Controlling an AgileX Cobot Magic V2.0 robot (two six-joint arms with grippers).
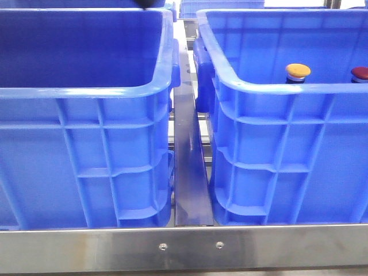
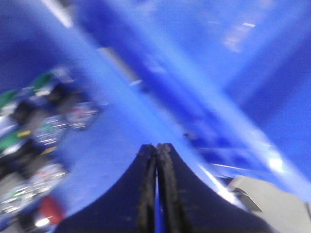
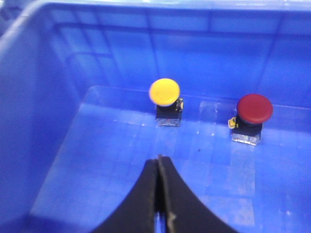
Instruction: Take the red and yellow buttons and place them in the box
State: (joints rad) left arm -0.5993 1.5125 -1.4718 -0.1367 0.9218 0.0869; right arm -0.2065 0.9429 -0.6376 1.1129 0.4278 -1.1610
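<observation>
A yellow button (image 3: 164, 92) and a dark red button (image 3: 254, 108) stand upright on their bases on the floor of the right blue box (image 1: 276, 86), by its far wall. Their caps show over the box's rim in the front view, the yellow button (image 1: 298, 71) and the red one (image 1: 360, 73). My right gripper (image 3: 158, 158) is shut and empty, above the box's floor, short of the yellow button. My left gripper (image 2: 157, 146) is shut and empty in a blurred view over blue crate plastic. A gripper's blurred tip shows at the top edge of the front view.
A second blue crate (image 1: 86, 92) stands at the left, a metal strip (image 1: 190, 167) between the two. The blurred left wrist view shows a pile of mixed small parts (image 2: 39, 131), some green, one red (image 2: 50, 209). A steel rail (image 1: 184, 248) runs along the front.
</observation>
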